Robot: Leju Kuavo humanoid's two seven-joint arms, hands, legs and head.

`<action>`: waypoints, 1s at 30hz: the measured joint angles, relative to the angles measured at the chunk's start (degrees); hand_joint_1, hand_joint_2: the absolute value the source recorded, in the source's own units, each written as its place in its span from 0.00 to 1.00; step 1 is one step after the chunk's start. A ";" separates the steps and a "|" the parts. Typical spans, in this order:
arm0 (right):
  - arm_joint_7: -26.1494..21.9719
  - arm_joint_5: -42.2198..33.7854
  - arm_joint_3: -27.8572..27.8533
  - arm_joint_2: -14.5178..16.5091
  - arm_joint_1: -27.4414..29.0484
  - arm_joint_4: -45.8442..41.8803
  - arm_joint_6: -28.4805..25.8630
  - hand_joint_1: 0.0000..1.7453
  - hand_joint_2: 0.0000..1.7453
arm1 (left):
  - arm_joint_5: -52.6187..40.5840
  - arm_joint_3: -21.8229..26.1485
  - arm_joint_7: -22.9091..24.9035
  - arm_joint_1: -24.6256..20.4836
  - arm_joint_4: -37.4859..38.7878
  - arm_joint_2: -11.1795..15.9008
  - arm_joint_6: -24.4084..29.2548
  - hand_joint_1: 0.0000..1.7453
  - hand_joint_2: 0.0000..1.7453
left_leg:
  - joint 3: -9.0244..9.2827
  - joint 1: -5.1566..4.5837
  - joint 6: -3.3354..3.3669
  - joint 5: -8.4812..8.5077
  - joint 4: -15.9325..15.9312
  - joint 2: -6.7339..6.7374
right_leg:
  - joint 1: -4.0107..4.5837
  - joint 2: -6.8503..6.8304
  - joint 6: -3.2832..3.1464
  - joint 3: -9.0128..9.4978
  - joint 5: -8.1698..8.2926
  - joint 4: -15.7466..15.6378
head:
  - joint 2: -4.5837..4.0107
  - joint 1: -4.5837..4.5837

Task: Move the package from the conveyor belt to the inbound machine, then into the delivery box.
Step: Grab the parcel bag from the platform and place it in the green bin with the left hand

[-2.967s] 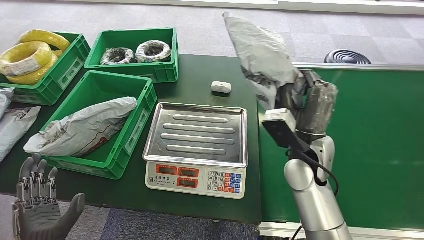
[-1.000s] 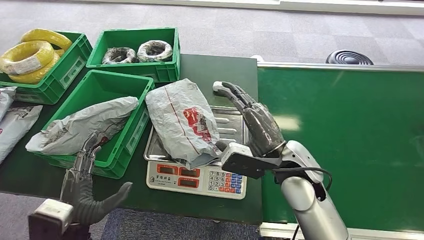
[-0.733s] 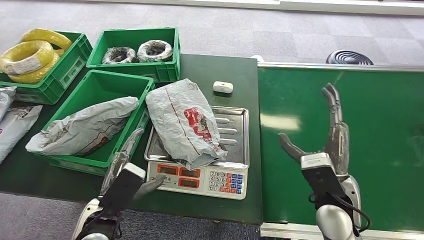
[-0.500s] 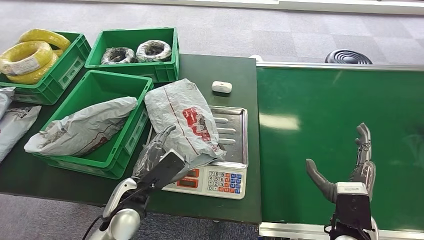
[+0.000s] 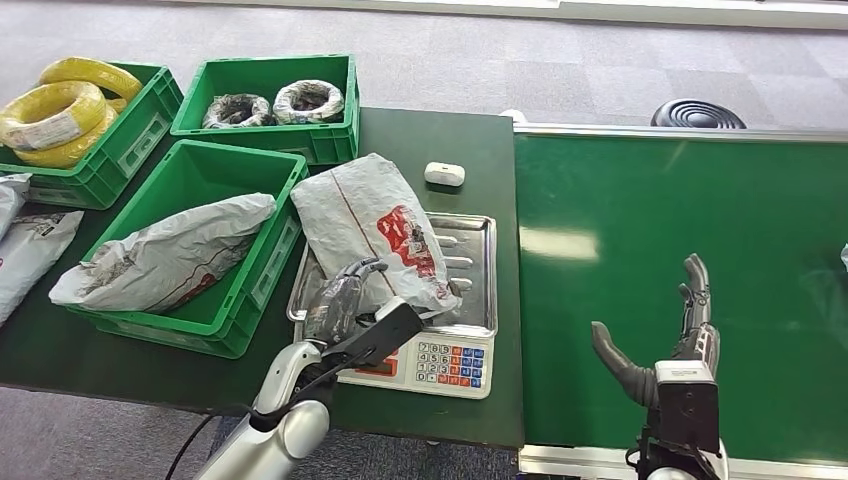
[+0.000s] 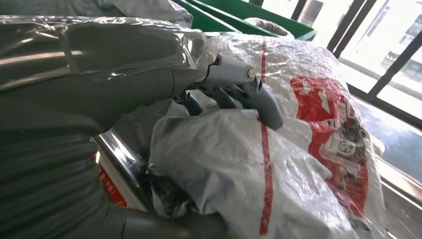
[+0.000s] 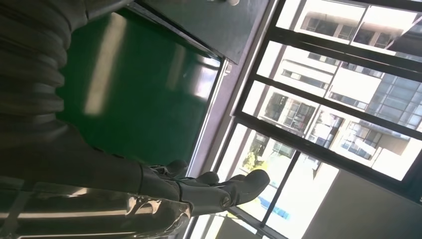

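The package [image 5: 375, 240] lies on the scale [image 5: 400, 300] near the front edge of the counter [image 5: 410, 140], its near end over the tray's front left, its far end spilling past the tray toward the green bin [image 5: 200, 260]. Our left hand [image 5: 345, 300] is at that near end. The left wrist view shows fingers [image 6: 239, 89] curled over a fold of the bag and the thumb below it, so we read it as gripping the package, though how firm the grip is we cannot tell. Our right hand [image 5: 670, 335] hovers over the conveyor belt [image 5: 700, 200], fingers spread, holding nothing.

Step in hand, as we judge it: lift the package off the scale and take it to the bin beside the scale, which already holds another grey bag [image 5: 165, 250].

To do it well:
- Get a real bunch of the film before lifting. The bag is soft and slick, so a thin pinch may slip.
- Lift straight up first, so the sagging end clears the tray rim and the bin wall, which sits just beside the scale.
- Avoid dragging across the scale, which could shift it or press the keys [image 5: 450, 360].
- Carry over the bin wall and drop into the open space, not onto the rim.
- Keep the right hand over the belt, well apart from the left arm's path.
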 joint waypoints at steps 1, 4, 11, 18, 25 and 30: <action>0.00 -0.07 0.04 0.09 -0.07 0.09 -0.05 0.00 1.00 | -0.58 -0.11 0.12 -0.22 0.44 0.03 0.78 1.00 1.00 | 0.00 0.00 0.00 0.00 0.00 0.00 | 0.00 0.00 0.00 0.00 0.00 0.00 | 0.00 0.01; -0.01 -0.16 0.10 0.34 -0.11 0.25 -0.29 0.00 1.00 | -1.22 -0.26 0.14 -0.74 1.34 0.21 2.35 1.00 1.00 | 0.00 0.00 0.00 0.00 0.00 0.00 | 0.00 0.00 0.00 0.01 0.00 0.01 | 0.00 0.00; -0.03 -0.16 0.37 0.82 0.01 0.27 -0.87 0.00 1.00 | 0.01 0.78 -0.47 -0.99 -0.01 1.09 3.36 1.00 1.00 | 0.00 0.00 0.00 0.00 0.00 0.00 | 0.00 0.00 0.00 0.00 0.00 0.01 | 0.00 0.00; -0.03 0.13 0.40 1.28 0.32 0.27 -0.91 0.00 1.00 | -3.37 4.67 0.36 -2.99 -7.18 3.40 6.01 1.00 1.00 | 0.00 0.01 -0.01 0.02 -0.01 0.00 | 0.01 0.00 0.00 -0.01 0.00 0.04 | 0.00 0.01; -0.04 0.38 0.42 1.48 1.56 0.26 -1.54 0.00 1.00 | -15.59 12.64 1.00 -7.09 -16.40 7.10 7.55 1.00 1.00 | 0.00 0.02 -0.02 0.03 -0.01 0.01 | 0.02 0.01 0.00 -0.02 0.00 0.07 | 0.00 0.01; -0.07 0.35 0.42 1.51 2.32 0.25 -2.11 0.00 1.00 | -17.87 18.33 0.69 -10.27 -19.99 9.56 9.55 1.00 1.00 | 0.00 0.02 -0.02 0.04 -0.01 0.01 | 0.01 0.01 -0.01 -0.02 0.00 0.07 | 0.00 0.01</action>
